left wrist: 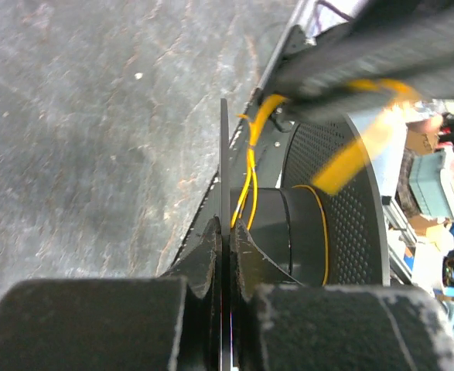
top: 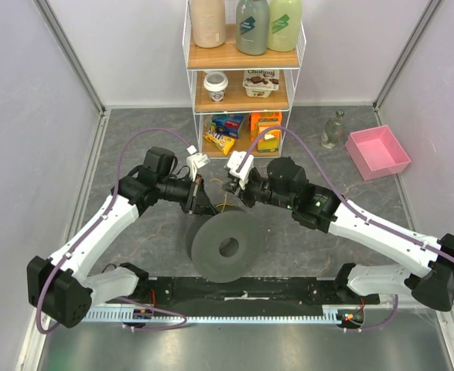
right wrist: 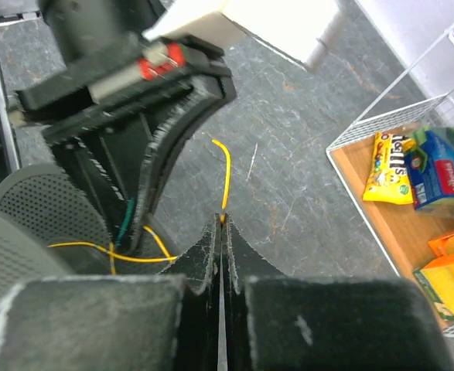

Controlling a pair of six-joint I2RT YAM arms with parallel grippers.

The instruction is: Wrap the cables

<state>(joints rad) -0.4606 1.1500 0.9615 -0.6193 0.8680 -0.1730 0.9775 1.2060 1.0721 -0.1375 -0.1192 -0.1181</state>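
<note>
Pinching the wire (right wrist: 227, 174) between fully closed tips, the right pincer (right wrist: 222, 224) has a short free end curling up beyond its tips, while the rest of the strand sags away in slack loops toward the spool (top: 211, 236). The left pincer (left wrist: 225, 232) is clamped shut on the spool's thin rim (left wrist: 224, 154), edge-on between its pads, holding up the spool on its side. From that wrist the wire shows running down beside the rim onto the dark hub (left wrist: 277, 224), where at least one turn already lies. The spool is held above the surface (top: 288, 255), between the two arms and near their bases; the rack (top: 242, 77) of snacks stands well behind it.

The step in hand looks like laying more turns on the hub. To do it well, I judge the slack must come out first: draw the right pincer away from the hub until the loops straighten, gently, since so fine a wire may kink or slip from the pads. Then circle the hub inside the rims, feeding each turn beside the last. The left grip should stay firm, for a tilted spool would shed its loose coils.
</note>
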